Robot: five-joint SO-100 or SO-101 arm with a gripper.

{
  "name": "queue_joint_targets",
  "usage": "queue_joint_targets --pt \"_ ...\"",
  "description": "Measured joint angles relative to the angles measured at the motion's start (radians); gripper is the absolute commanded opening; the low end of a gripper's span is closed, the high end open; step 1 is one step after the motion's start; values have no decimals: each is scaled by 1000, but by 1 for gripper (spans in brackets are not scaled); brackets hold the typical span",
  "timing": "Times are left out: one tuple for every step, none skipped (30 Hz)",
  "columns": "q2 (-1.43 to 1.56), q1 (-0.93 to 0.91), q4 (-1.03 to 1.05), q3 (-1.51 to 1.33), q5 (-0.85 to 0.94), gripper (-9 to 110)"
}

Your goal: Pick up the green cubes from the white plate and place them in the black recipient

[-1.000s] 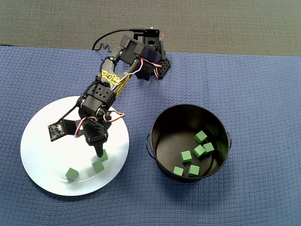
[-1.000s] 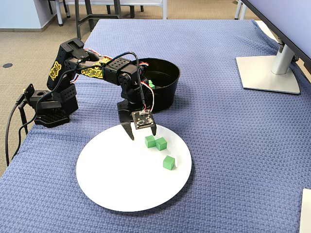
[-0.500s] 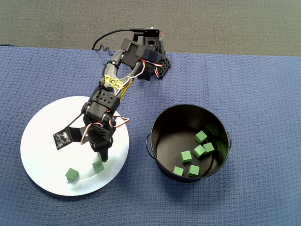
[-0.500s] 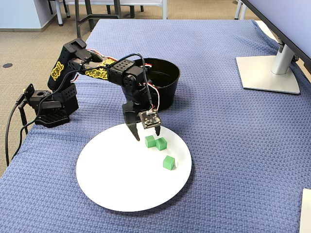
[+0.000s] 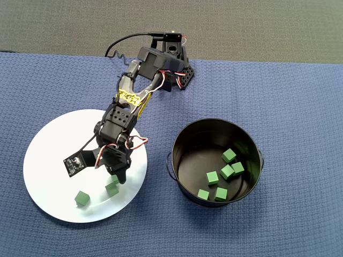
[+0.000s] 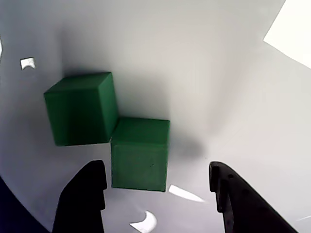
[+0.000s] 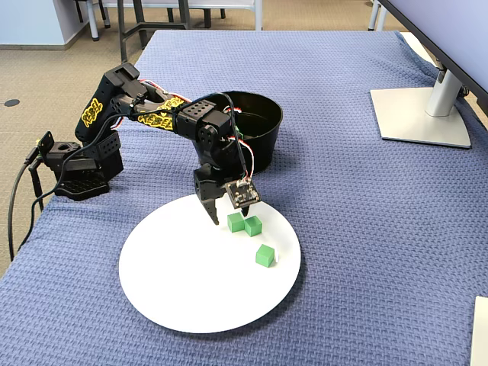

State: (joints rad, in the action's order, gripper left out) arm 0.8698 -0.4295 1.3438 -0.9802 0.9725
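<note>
Gripper (image 6: 155, 187) partly open over two touching green cubes (image 6: 140, 153), both sitting askew.

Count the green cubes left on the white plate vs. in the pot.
3 on the white plate: two touching cubes under the open gripper, one apart. 5 in the black pot, plus a sixth. So 6 there.
</note>
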Motion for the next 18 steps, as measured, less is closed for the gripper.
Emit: queue_joint_targets --pt "-11 0 -2 0 0 19" --pt "-17 0 -2 0 0 19" --pt "-20 0 -3 0 0 18" --pt "-20 0 -3 0 0 17" --pt "-20 0 -3 0 0 16" --pt "-20 0 -3 0 0 15" --pt "-20 0 -3 0 0 14" --pt "-20 0 -3 0 0 11" --pt "-20 0 -3 0 0 6" --pt "-20 0 -3 0 0 0" --pt "-20 0 -3 0 0 0" --pt "-20 0 -11 0 -5 0" --pt "-20 0 -14 0 -11 0" --pt "-20 0 -17 0 -14 0" --pt "-20 0 -20 0 -14 0" --pt "-20 0 -21 0 -14 0" --pt "-20 0 -21 0 -14 0" --pt "-20 0 -21 0 -15 0"
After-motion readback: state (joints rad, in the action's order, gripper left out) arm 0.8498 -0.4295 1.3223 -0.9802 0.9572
